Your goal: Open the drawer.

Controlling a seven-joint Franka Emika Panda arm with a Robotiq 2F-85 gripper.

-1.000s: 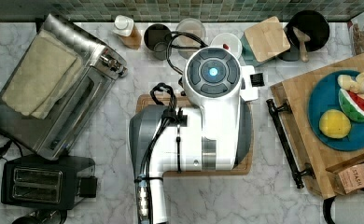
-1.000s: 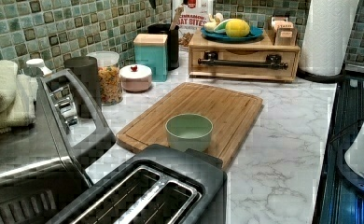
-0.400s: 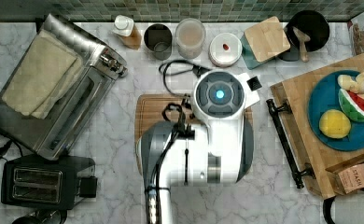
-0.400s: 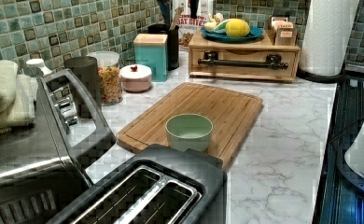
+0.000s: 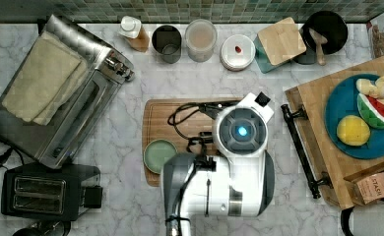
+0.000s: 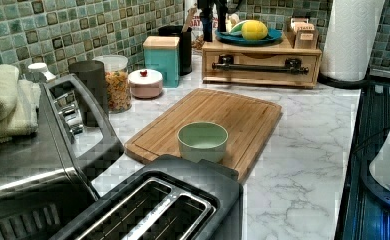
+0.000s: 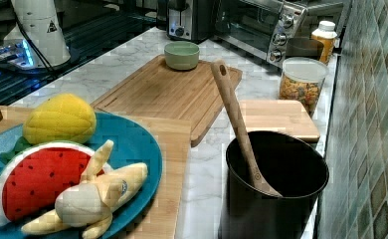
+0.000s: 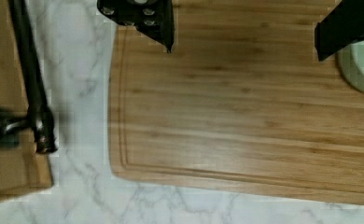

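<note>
The drawer [image 6: 260, 55] is the front of a light-wood box at the top view's right, and it sits flush and closed. Its long black bar handle [image 5: 301, 147] runs along that front [image 8: 3, 93], and the handle [image 8: 31, 70] also shows in the wrist view. My arm [image 5: 239, 130] hangs over the bamboo cutting board [image 5: 180, 123], a short way from the handle in the top view. My gripper [image 8: 243, 32] is open wide above the board, with nothing between its fingers [image 8: 143, 18].
A green bowl [image 5: 159, 155] stands on the board's near corner. A blue plate [image 5: 342, 98] of toy fruit sits on the box. Jars and a black utensil pot [image 7: 271, 184] line the tiled wall. A toaster oven [image 5: 67, 103] and toaster [image 5: 37, 196] fill the top view's left.
My arm has swung toward the top view's bottom, across the cutting board and closer to the drawer handle. The bowl has come out from under it. The drawer has not moved.
</note>
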